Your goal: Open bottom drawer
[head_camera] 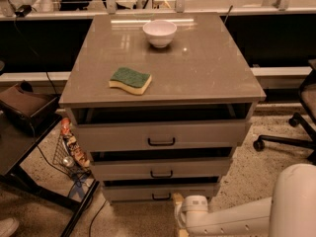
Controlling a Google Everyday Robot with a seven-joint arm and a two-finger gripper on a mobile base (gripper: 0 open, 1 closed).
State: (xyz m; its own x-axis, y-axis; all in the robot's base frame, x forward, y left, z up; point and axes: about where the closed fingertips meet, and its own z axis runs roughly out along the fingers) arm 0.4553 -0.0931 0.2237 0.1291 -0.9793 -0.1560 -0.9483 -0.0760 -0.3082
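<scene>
The cabinet has three grey-beige drawers stacked under its top. The bottom drawer (pixel 123 192) has the slimmest front, with a small black bar handle (pixel 161 197) at its centre. A dark gap shows above its front panel. My gripper (pixel 180 207) is at the bottom edge of the camera view, low near the floor, just right of and below that handle. Its white wrist (pixel 195 212) and arm (pixel 256 214) reach in from the lower right. I see no contact with the handle.
The top drawer (pixel 108 136) and middle drawer (pixel 118 170) sit above, each with a dark gap over it. A white bowl (pixel 159 32) and a green-yellow sponge (pixel 130 80) lie on the cabinet top (pixel 207 68). A black stand (pixel 29 147) and wire basket (pixel 69 154) are on the left, an office chair base (pixel 291 137) on the right.
</scene>
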